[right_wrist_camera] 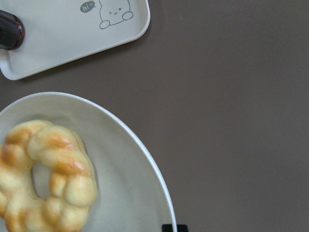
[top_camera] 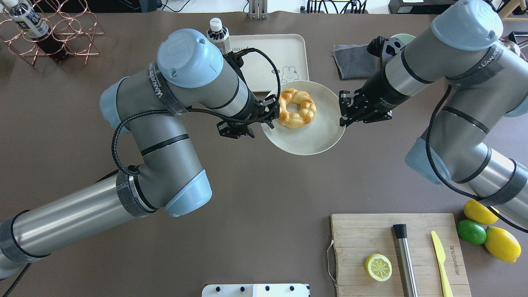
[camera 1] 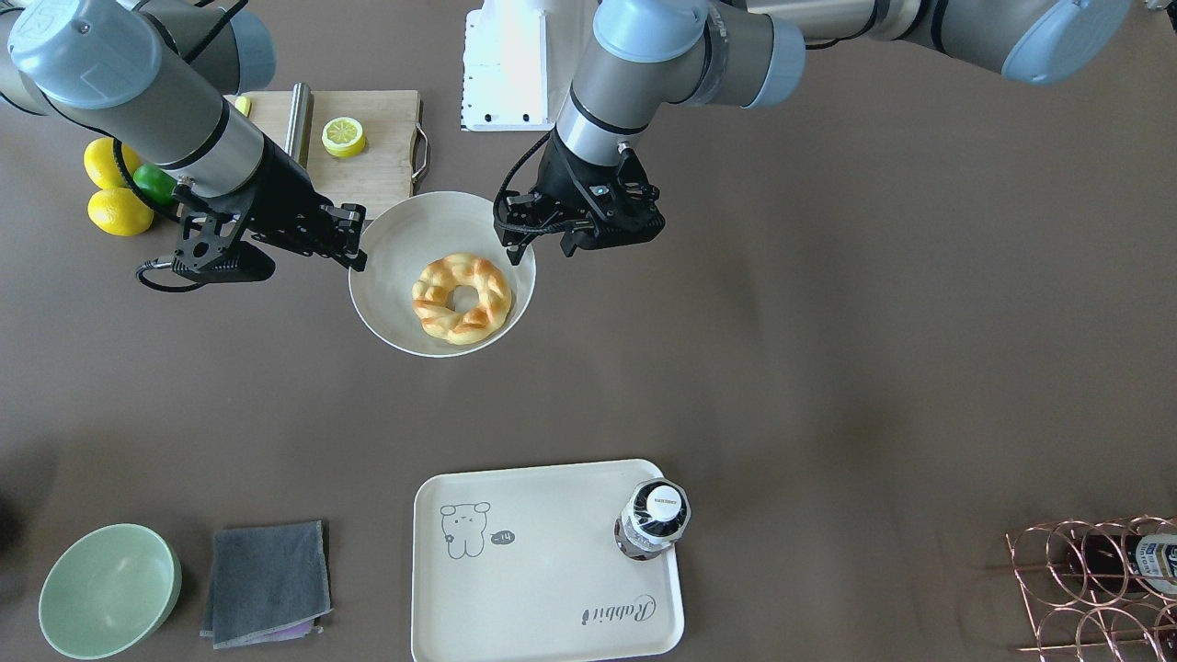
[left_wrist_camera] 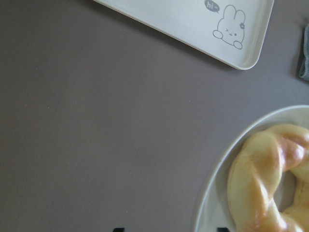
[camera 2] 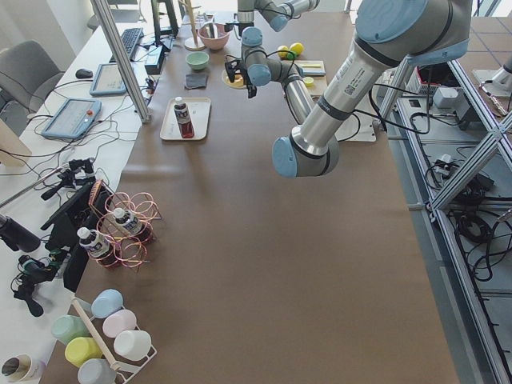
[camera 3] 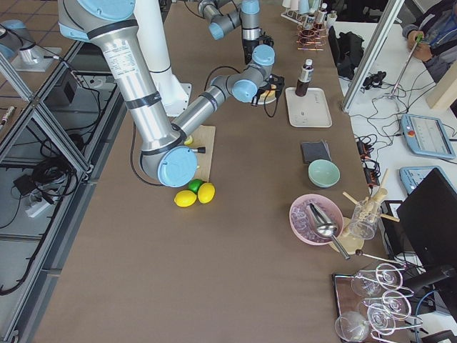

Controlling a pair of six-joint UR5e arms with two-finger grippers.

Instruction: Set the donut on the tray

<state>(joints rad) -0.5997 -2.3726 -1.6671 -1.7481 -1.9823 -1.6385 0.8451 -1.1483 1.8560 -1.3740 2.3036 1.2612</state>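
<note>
The golden braided donut point(camera 1: 462, 299) lies in a round white bowl point(camera 1: 395, 257) mid-table; it also shows in the overhead view point(top_camera: 297, 108) and in both wrist views point(left_wrist_camera: 260, 183) point(right_wrist_camera: 48, 179). The cream tray point(camera 1: 542, 588) with the rabbit drawing lies beyond the bowl, apart from it point(top_camera: 264, 62). My left gripper point(camera 1: 533, 241) is open at the bowl's rim beside the donut, its tips either side of the rim point(left_wrist_camera: 170, 229). My right gripper point(camera 1: 357, 257) has its fingers together at the opposite rim point(right_wrist_camera: 175, 227). It pinches the rim.
A dark bottle point(camera 1: 655, 519) stands on one corner of the tray. A grey cloth point(camera 1: 267, 581) and a green bowl point(camera 1: 108, 588) lie beside the tray. A wooden cutting board point(camera 1: 386, 156) with a lemon half point(camera 1: 343, 136), whole lemons point(camera 1: 115, 188) and a copper wire rack point(camera 1: 1094, 588) are further off.
</note>
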